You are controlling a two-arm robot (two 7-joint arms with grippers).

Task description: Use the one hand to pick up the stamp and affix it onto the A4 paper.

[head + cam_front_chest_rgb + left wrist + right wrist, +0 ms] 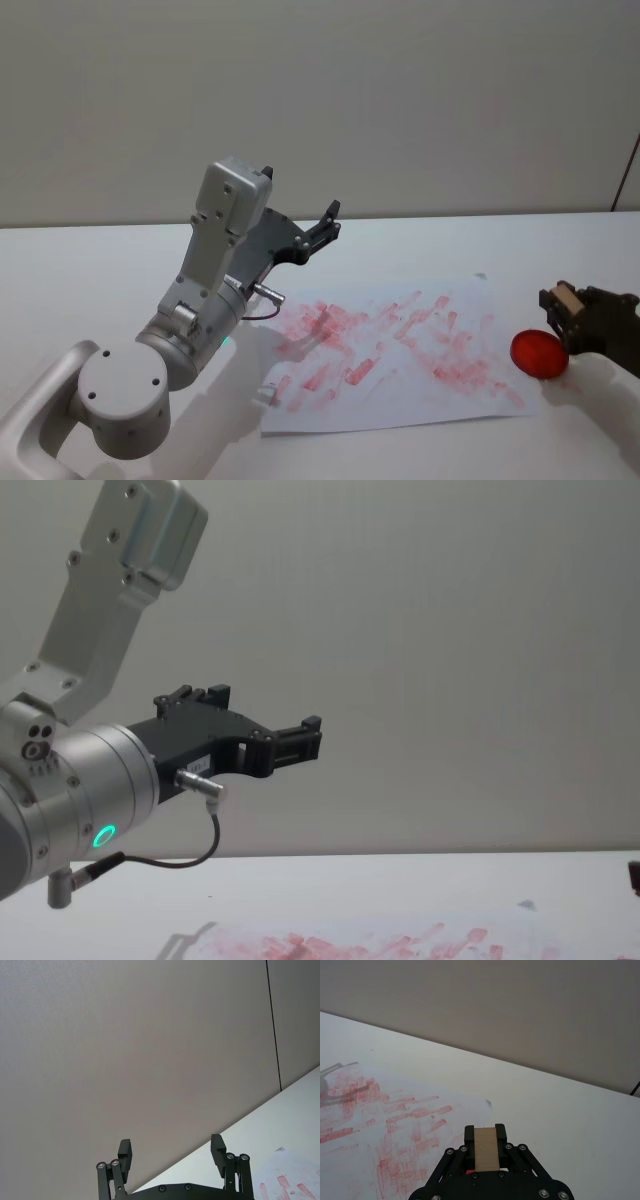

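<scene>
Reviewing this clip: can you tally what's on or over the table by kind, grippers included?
Grippers: 2, left gripper raised with jaws open, right gripper shut on the wooden stamp
Stamps: 1
Paper sheets: 1, A4 paper covered in red prints
Red ink pads: 1, round ink pad
Total: 5

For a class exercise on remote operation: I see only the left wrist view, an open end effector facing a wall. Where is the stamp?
Observer: The right end effector is shut on a tan wooden block, the stamp.
Operator: Where is it relative to the paper?
Observer: In the head view it sits just past the right edge of the A4 paper, above a red ink pad.
Operator: And my arm?
Observer: The left end effector hangs raised above the table, behind the paper's left part.
</scene>
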